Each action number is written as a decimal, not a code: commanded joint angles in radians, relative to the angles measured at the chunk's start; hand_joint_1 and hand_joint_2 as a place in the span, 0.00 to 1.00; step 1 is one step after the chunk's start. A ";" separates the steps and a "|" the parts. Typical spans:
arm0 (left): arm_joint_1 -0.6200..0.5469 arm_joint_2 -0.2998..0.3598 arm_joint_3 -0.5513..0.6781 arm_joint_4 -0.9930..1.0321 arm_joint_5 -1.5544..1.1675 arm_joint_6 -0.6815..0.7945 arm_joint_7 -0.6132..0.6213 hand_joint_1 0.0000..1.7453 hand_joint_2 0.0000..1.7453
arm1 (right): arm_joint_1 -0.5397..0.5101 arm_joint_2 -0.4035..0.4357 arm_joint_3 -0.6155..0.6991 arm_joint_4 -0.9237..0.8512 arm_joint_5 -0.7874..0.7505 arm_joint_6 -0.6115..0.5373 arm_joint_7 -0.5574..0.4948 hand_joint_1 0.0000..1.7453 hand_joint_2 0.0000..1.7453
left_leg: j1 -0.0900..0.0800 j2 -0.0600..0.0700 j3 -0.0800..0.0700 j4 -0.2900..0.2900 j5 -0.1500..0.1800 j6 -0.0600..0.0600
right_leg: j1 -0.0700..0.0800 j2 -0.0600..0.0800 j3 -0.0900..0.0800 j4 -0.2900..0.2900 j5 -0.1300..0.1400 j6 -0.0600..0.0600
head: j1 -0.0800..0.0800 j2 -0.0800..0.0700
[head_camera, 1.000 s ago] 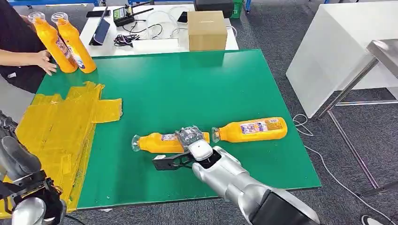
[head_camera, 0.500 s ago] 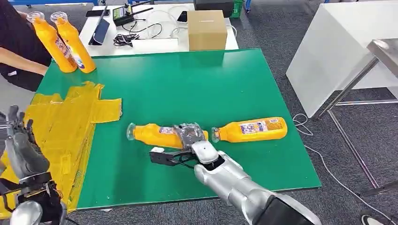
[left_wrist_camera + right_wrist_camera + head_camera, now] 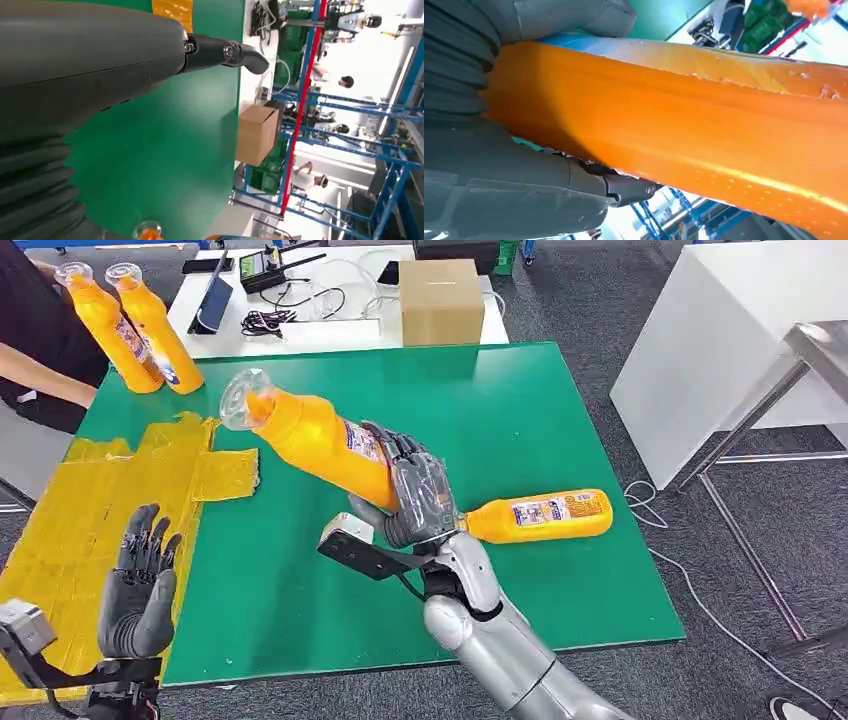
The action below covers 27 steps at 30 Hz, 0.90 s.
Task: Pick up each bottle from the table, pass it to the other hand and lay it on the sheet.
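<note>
While the right hand (image 3: 415, 495) grips an orange bottle (image 3: 310, 435) round its lower body, fingers wrapped tight, the bottle hangs tilted above the green table (image 3: 500, 410), clear cap end up and twd the yellow sheet (image 3: 110, 510). Its label shows blue and white patches but the print is too small to read. A 2nd orange bottle (image 3: 535, 517) lies on its side on the green top just beside the right wrist, label facing up, text likewise unreadable. Two more bottles (image 3: 130, 330) stand upright at the far left corner, next to a person's arm (image 3: 45, 375); labels blurred.

Left hand (image 3: 140, 585) is raised at the near left edge, palm turned inward, fingers spread, holding nothing, over the border btwn sheet and green top.

Right wrist view: orange bottle body (image 3: 684, 135) is pressed agst the grey palm, its ends cut off by the frame.

Sheet is crumpled, taped-looking, covers the table's left part. Behind the table: cardboard box (image 3: 440, 302), cables and a tablet on a white bench (image 3: 330, 335). Grey carpet floor; white cabinet (image 3: 720, 350) to the right.
</note>
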<state>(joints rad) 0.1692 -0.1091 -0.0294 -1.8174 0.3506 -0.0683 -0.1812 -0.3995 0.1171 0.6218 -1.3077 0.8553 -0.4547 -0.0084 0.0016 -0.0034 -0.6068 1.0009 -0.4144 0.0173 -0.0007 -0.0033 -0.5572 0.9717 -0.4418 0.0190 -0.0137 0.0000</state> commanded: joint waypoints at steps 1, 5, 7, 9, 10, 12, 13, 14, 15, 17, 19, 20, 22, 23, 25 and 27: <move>-0.008 0.005 -0.046 0.009 0.007 -0.002 0.014 0.00 1.00 | -0.019 -0.011 -0.006 -0.011 -0.017 -0.001 -0.009 1.00 1.00 | 0.000 0.000 0.001 0.000 -0.001 -0.001 | 0.000 0.000 0.002 0.000 -0.001 0.000 | 0.000 0.000; -0.020 0.004 -0.063 0.015 0.009 -0.006 0.016 0.00 1.00 | -0.043 0.010 0.027 0.034 -0.014 0.021 -0.007 1.00 1.00 | 0.000 0.000 0.003 0.000 -0.001 -0.001 | 0.000 0.000 0.003 0.000 -0.001 0.000 | 0.000 0.000; -0.020 0.004 -0.063 0.015 0.009 -0.006 0.016 0.00 1.00 | -0.043 0.010 0.027 0.034 -0.014 0.021 -0.007 1.00 1.00 | 0.000 0.000 0.001 0.000 -0.001 -0.001 | 0.000 0.000 0.002 0.000 0.000 0.000 | 0.000 0.000; -0.026 0.005 -0.067 0.016 0.017 -0.010 0.022 0.00 1.00 | -0.055 0.018 0.040 0.056 -0.015 0.030 -0.005 1.00 1.00 | 0.001 0.000 0.002 0.000 -0.001 -0.001 | 0.000 0.000 0.003 0.000 -0.001 0.000 | 0.000 0.000; -0.031 0.005 -0.073 0.018 0.028 -0.016 0.027 0.00 1.00 | -0.064 0.025 0.050 0.077 -0.015 0.041 -0.001 1.00 1.00 | 0.000 0.000 0.001 0.000 0.000 0.000 | 0.000 0.000 0.001 0.000 0.000 0.000 | 0.000 0.000; -0.045 0.002 -0.083 0.019 0.081 -0.033 0.037 0.00 1.00 | -0.090 0.056 0.082 0.150 -0.015 0.059 0.010 1.00 1.00 | 0.000 0.001 0.002 0.000 -0.001 -0.001 | 0.000 0.001 0.002 0.000 0.000 0.000 | 0.000 0.000; -0.054 -0.006 -0.085 0.018 0.098 -0.034 0.033 0.00 1.00 | -0.097 0.069 0.096 0.175 -0.005 0.056 0.013 1.00 1.00 | 0.000 0.001 0.001 0.000 0.000 -0.001 | 0.000 0.001 0.002 0.000 0.000 0.000 | 0.000 0.000; -0.065 -0.010 -0.092 0.017 0.129 -0.040 0.037 0.00 1.00 | -0.106 0.088 0.116 0.213 0.009 0.045 0.012 1.00 1.00 | 0.001 0.003 0.002 0.000 -0.001 -0.001 | 0.000 0.003 0.002 0.000 0.000 0.000 | 0.000 0.000; -0.073 -0.014 -0.095 0.018 0.147 -0.043 0.043 0.00 1.00 | -0.109 0.099 0.133 0.232 0.029 0.034 0.014 1.00 1.00 | 0.001 0.003 0.002 0.000 -0.001 -0.001 | 0.000 0.003 0.002 0.000 0.000 0.000 | 0.000 0.000; -0.089 -0.016 -0.111 0.022 0.203 -0.049 0.063 0.00 1.00 | -0.122 0.128 0.171 0.288 0.073 -0.003 0.031 1.00 1.00 | 0.001 0.002 0.002 0.000 -0.001 -0.001 | 0.001 0.002 0.003 0.000 0.000 0.000 | 0.000 0.000; -0.098 -0.019 -0.122 0.024 0.240 -0.051 0.066 0.00 1.00 | -0.134 0.151 0.201 0.339 0.089 -0.006 0.041 1.00 1.00 | 0.001 0.002 0.004 0.000 -0.001 -0.002 | 0.001 0.001 0.004 0.000 -0.001 0.000 | 0.000 0.000; -0.100 -0.019 -0.125 0.024 0.244 -0.050 0.066 0.00 1.00 | -0.134 0.159 0.209 0.353 0.091 -0.007 0.043 1.00 1.00 | 0.001 0.002 0.003 0.000 -0.001 -0.001 | 0.000 0.002 0.003 0.000 0.000 0.000 | 0.000 0.000; -0.099 -0.020 -0.123 0.022 0.261 -0.047 0.064 0.00 1.00 | -0.133 0.172 0.231 0.375 0.098 -0.010 0.039 1.00 1.00 | 0.001 0.002 0.004 0.000 -0.001 -0.001 | 0.001 0.002 0.004 0.000 -0.001 0.000 | 0.000 0.000; -0.097 -0.023 -0.118 0.021 0.274 -0.044 0.063 0.00 1.00 | -0.131 0.179 0.240 0.384 0.095 -0.010 0.036 1.00 1.00 | 0.001 0.002 0.003 -0.001 -0.001 -0.001 | 0.000 0.002 0.003 0.000 -0.001 0.000 | 0.000 0.000; -0.092 -0.021 -0.107 0.016 0.299 -0.045 0.062 0.00 1.00 | -0.124 0.189 0.265 0.388 0.095 -0.012 0.030 1.00 1.00 | 0.001 0.002 0.004 -0.001 -0.001 -0.001 | 0.001 0.002 0.004 -0.001 -0.001 0.000 | 0.000 0.000; -0.088 -0.021 -0.100 0.011 0.311 -0.048 0.063 0.00 1.00 | -0.118 0.195 0.282 0.386 0.097 -0.013 0.032 1.00 1.00 | 0.000 0.001 0.002 -0.001 0.000 -0.001 | 0.000 0.001 0.002 0.000 0.000 0.000 | 0.000 0.000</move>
<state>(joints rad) 0.1027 -0.1324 -0.1316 -1.8235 0.6196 -0.1194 -0.1205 -0.4640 0.2774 0.7859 -1.0734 0.9514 -0.4543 0.0267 0.0019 -0.0034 -0.6074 1.0008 -0.4142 0.0172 -0.0006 -0.0033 -0.5573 0.9721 -0.4419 0.0191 -0.0137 0.0000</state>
